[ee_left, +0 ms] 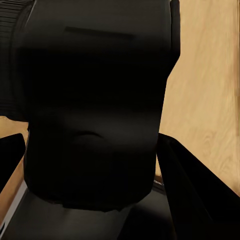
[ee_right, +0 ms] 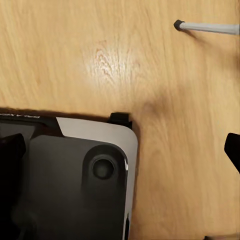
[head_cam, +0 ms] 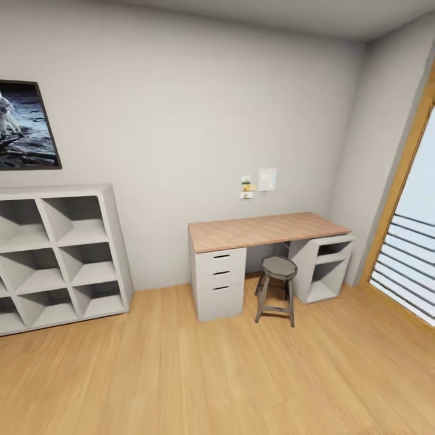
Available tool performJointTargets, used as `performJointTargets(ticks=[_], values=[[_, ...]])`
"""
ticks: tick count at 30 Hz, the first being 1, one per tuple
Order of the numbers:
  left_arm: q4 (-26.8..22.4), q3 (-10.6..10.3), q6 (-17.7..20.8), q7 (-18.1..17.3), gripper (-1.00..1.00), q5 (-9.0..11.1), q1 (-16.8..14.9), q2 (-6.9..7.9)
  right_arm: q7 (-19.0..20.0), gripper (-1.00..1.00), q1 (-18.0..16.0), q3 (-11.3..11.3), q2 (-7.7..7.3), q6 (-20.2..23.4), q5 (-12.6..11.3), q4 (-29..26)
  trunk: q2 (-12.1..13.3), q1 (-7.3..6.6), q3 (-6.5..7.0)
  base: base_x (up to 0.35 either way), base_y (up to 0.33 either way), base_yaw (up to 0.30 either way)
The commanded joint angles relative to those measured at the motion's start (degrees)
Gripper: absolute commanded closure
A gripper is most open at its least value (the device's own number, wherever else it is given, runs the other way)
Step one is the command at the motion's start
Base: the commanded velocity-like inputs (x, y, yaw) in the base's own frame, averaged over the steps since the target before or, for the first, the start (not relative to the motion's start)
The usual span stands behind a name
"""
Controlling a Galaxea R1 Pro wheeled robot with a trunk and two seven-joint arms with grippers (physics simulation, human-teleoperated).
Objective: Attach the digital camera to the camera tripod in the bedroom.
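Room: we're looking across the bedroom [head_cam: 181, 90], white walls meeting in the corner at the right, light wood floor [head_cam: 211, 380] spreading out below.
Desk: a wood-topped desk [head_cam: 266, 231] stands against the far wall, white drawer unit [head_cam: 219, 283] under its left end, open white compartments [head_cam: 326, 266] under its right end.
Stool: a small dark stool [head_cam: 277, 289] sits on the floor at the desk's front edge, between the drawers and the compartments.
Shelves: white cube shelves [head_cam: 57, 257] stand against the wall, well left of the desk.
Picture: a dark-framed astronaut picture [head_cam: 24, 125] hangs above the shelves.
Wall notes: a few small papers [head_cam: 260, 181] are pinned above the desk's back edge.
Window: a wood-framed opening with horizontal rails [head_cam: 405, 260] runs down the right side.
Digital camera: and here it is, the digital camera [ee_left: 95, 105], a big black body filling the left wrist view, right up against the lens, wood floor behind it.
Left gripper: the left gripper [ee_left: 95, 165] has dark fingers [ee_left: 195, 185] on either side of the camera body, apparently clamped on it.
Camera tripod: in the right wrist view, one silver leg with a black foot, the camera tripod [ee_right: 207, 27], rests on the floor.
Robot base: a black and silver panel [ee_right: 75, 175] of the robot sits below that wrist.
Right gripper: dark fingers show at the left and right edges of its view, parted wide.
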Motion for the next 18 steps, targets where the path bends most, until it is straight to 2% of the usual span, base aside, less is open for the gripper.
performJointTargets(ticks=[1, 10, 18], values=[[0.0, -0.5, -0.1, -0.4, 1.00, 0.5, 0.0, 0.01, 0.1, -1.00, -0.1, -0.5, -0.02, -0.1, 0.5, 0.2, -0.1, 0.03, -0.06, 0.221, 0.000, -0.289], [0.0, -0.5, 0.0, -0.6, 1.00, 0.5, 0.0, 0.01, 0.1, -1.00, -0.1, -0.5, 0.00, -0.2, 0.5, 0.2, -0.1, 0.03, 0.14, 0.294, 0.003, -0.289], [0.0, -0.5, 0.0, -0.7, 1.00, 0.5, 0.0, 0.01, 0.1, -1.00, -0.1, -0.5, 0.00, -0.2, 0.5, 0.2, -0.1, 0.03, 0.31, 0.321, 0.076, -0.289]])
